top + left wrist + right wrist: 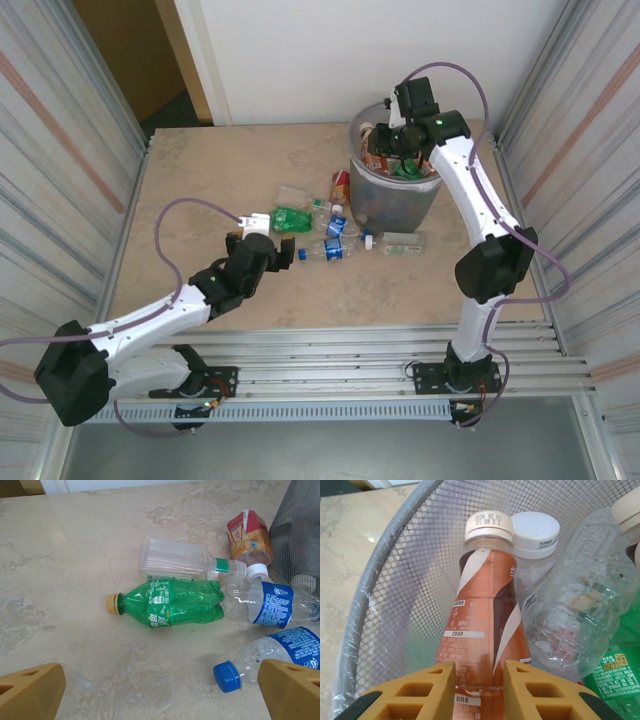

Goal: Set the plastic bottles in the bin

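We see a brown-labelled plastic bottle with a cream cap [485, 625] inside the round grey mesh bin [375, 585], against crumpled clear bottles [570, 630]. Our right gripper [480, 672] is clamped on its lower body. A green plastic bottle [175, 602] lies on the beige bench [75, 580] beside blue-labelled clear bottles [272, 605]. Our left gripper [160, 690] hangs over them, spread wide.

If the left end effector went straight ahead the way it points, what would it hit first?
Probably the green plastic bottle lying on its side; the blue-capped clear bottle by one finger might be clipped sooner.
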Available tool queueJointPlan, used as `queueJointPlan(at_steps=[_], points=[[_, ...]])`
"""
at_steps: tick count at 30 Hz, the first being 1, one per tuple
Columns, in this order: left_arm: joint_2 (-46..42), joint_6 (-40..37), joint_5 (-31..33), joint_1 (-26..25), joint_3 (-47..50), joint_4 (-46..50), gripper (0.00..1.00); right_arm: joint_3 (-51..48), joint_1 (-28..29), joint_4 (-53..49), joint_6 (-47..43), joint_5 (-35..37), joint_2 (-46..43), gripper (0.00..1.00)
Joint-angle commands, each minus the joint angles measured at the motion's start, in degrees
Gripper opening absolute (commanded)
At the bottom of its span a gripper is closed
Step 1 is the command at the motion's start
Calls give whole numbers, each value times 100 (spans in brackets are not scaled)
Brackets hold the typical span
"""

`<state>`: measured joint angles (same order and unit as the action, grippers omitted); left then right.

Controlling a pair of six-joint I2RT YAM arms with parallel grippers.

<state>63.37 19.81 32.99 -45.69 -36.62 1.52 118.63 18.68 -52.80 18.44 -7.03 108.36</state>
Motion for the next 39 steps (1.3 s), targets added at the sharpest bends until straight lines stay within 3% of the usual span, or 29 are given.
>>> queueJointPlan(at_steps=[1,18,28,39], points=[[31,99,49,60,-74,14,99,16,69,-284,-151,58,105,30],[74,126,66,60,-118,110,99,316,193,-647,-646,806,693,39],[110,111,69,60,-179,122,99,1235,329,-963,-688,779,861,54],[71,-212,-230,93,-253,-41,99,1470,337,-847,-672,765,-23,73]])
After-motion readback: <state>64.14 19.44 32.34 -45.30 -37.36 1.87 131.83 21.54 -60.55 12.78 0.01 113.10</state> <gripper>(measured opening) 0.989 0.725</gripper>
